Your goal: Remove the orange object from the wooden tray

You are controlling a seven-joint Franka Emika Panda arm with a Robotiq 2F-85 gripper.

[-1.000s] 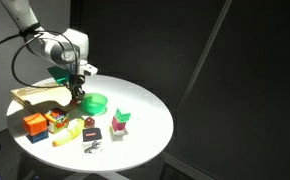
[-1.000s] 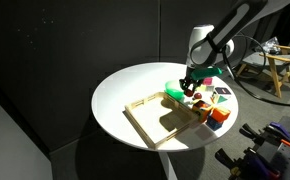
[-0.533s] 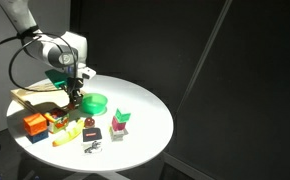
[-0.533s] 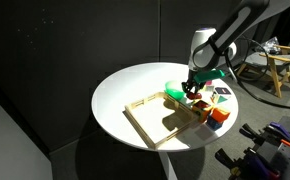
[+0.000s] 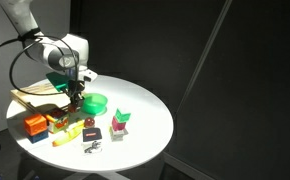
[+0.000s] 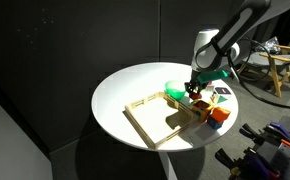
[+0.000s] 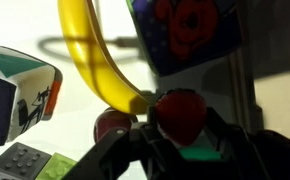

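Observation:
My gripper (image 5: pixel 74 95) is shut on a small round red-orange object (image 7: pixel 180 110). It holds the object above the table, between the wooden tray (image 5: pixel 33 97) and the green bowl (image 5: pixel 95 101). In the other exterior view the gripper (image 6: pixel 192 91) hangs just right of the green bowl. In the wrist view the gripper (image 7: pixel 178 126) clamps the object from both sides. An orange block (image 5: pixel 33 124) stands outside the tray near the table's edge and also shows in an exterior view (image 6: pixel 218 116).
A banana (image 7: pixel 93 60) lies below the gripper, with a second dark red ball (image 7: pixel 113 124) beside it. A coloured box with a red figure and small toys (image 5: pixel 121 122) lie on the round white table (image 5: pixel 145 120).
The gripper has shifted slightly down and away from the green bowl, still shut on the red-orange object. Nothing else has moved.

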